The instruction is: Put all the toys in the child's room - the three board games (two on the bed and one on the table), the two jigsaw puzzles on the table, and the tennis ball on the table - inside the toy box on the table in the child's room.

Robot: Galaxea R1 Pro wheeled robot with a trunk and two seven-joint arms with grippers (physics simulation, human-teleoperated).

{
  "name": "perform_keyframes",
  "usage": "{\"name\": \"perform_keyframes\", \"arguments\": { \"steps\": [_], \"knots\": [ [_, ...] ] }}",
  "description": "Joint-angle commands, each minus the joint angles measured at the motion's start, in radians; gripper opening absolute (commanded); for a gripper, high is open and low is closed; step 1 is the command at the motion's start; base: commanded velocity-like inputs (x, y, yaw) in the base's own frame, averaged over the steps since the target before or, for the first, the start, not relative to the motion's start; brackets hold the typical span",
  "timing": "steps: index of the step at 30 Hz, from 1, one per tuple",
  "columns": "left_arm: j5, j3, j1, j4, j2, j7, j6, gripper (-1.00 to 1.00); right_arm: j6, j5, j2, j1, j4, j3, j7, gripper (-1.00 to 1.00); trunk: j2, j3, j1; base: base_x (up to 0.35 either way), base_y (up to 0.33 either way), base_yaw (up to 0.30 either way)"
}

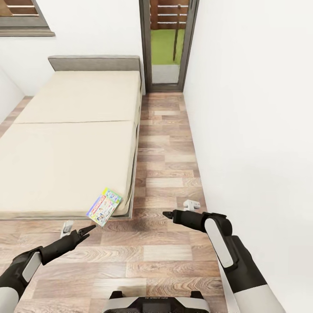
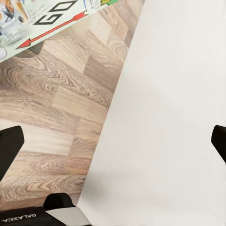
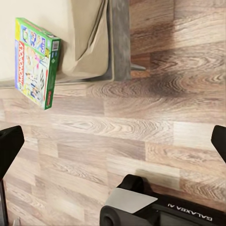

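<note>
One board game point(image 1: 104, 206), a flat carton with green sides and Monopoly lettering, lies on the near right corner of the bed point(image 1: 69, 143) and juts out past the edge over the floor. The same board game point(image 3: 36, 61) shows in the right wrist view on the bed point(image 3: 89, 33), and the left wrist view catches a corner of the board game point(image 2: 42, 19). My left gripper point(image 1: 88, 229) hovers over the floor just short of the carton, and in its own view the left gripper point(image 2: 113, 146) is open and empty. To the carton's right, my right gripper point(image 1: 168, 214) is open and empty too, as the right gripper point(image 3: 113, 146) shows in its wrist view.
A white wall point(image 1: 261, 108) runs close along my right side, leaving a narrow strip of wood-plank floor point(image 1: 165, 165) between it and the bed. A glass door point(image 1: 167, 43) stands at the far end and a window point(image 1: 21, 17) at the upper left. My base point(image 1: 156, 302) shows at the bottom.
</note>
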Motion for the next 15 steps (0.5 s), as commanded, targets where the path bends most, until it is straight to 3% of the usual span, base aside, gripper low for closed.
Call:
{"name": "perform_keyframes", "arguments": {
  "steps": [1,7,15],
  "knots": [
    [0.004,0.001,0.0,0.0,0.003,-0.002,0.008,1.0,0.004,0.004,0.0,0.0,-0.001,-0.001,0.004,1.0,-0.001,-0.002,0.0,0.0,0.0,0.0],
    [0.004,0.002,0.0,0.0,0.026,-0.001,0.009,1.0,0.004,0.005,0.002,0.0,0.001,-0.001,0.003,1.0,-0.001,-0.012,0.0,0.0,0.0,0.0],
    [0.004,0.003,-0.001,0.0,0.032,-0.001,0.009,1.0,0.004,0.005,0.003,0.0,0.004,0.0,0.003,1.0,-0.001,-0.025,0.0,0.0,0.0,0.0]
  ]
}}
